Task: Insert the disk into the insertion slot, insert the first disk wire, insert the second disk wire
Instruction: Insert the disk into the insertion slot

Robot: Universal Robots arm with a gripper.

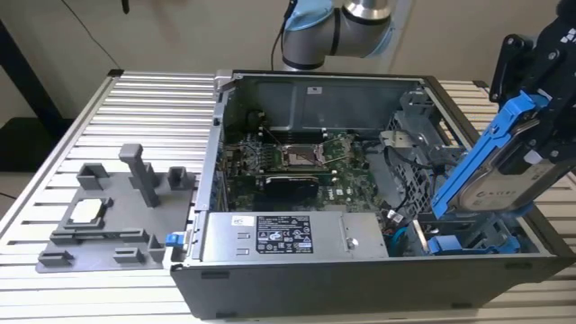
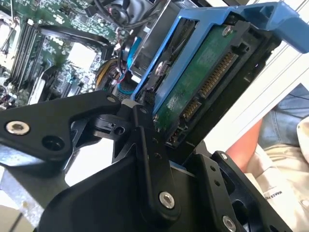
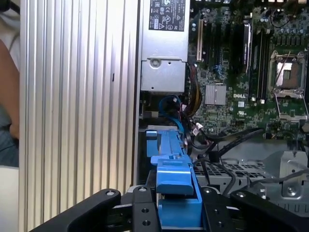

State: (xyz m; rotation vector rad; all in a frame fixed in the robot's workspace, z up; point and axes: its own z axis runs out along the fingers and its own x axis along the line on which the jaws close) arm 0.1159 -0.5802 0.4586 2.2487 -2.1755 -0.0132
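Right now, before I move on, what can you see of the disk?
The disk is a silver drive with a pale label, clipped in a bright blue plastic carrier. Its green circuit-board underside carries the connectors. It is tilted steeply, lower end down by the drive cage, clamped in the end effector.

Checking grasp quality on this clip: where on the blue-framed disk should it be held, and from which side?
By the blue carrier frame at its raised end, coming from above. The disk hangs tilted over the insertion slot, so its lower end must probably stay free to enter; the gripper grips it there.
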